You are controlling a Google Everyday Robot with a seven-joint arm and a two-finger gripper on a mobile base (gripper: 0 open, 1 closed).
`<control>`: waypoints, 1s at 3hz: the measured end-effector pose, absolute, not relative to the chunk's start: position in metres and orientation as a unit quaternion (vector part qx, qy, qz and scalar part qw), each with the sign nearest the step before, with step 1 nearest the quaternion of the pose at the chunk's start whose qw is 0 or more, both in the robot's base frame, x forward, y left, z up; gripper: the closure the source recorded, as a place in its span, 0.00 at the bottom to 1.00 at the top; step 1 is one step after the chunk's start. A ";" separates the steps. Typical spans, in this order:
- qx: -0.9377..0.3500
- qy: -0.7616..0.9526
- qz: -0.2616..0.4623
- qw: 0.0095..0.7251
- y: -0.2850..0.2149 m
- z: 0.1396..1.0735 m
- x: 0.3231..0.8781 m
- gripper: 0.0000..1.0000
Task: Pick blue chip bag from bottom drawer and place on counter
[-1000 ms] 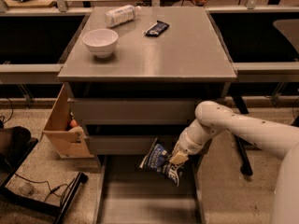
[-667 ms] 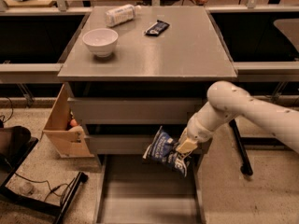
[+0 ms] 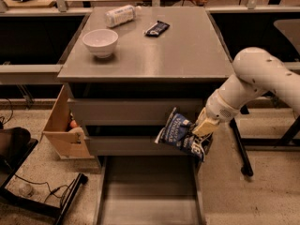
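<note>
Camera view: gripper (image 3: pixel 199 128) hangs at the cabinet front, right side, above the open bottom drawer (image 3: pixel 150 196), pinching the blue chip bag (image 3: pixel 178 132) in mid-air beside the upper drawer fronts. Best approach imo: lift clear of the counter (image 3: pixel 178 50) edge before moving in, then set down front-right, away from bowl (image 3: pixel 100 42) & snack bar wrapper (image 3: pixel 156 28).

— That bag (image 3: pixel 180 135), pinched in the gripper (image 3: pixel 199 128) just above the open drawer (image 3: pixel 150 200): foil?
— Looks it. Crinkled, dark blue, a bit glossy. The gripper's fingers are tan and matt; the arm (image 3: pixel 262 78) behind it is smooth white plastic with a soft sheen.
— And the counter (image 3: pixel 178 50) above it?
— Smooth matt grey, faint glare. The bowl (image 3: pixel 100 42) up to its left is glossy white. The drawer is plain matt grey; the box (image 3: pixel 58 125) to the left is raw cardboard.
</note>
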State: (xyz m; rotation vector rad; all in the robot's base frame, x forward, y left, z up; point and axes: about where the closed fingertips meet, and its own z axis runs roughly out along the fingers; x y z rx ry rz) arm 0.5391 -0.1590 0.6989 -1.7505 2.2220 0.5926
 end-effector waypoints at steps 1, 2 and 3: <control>-0.597 0.774 0.174 0.121 -0.164 0.762 0.548 1.00; -0.587 0.789 0.139 0.121 -0.162 0.830 0.567 1.00; -0.570 0.803 0.100 0.146 -0.159 0.899 0.588 1.00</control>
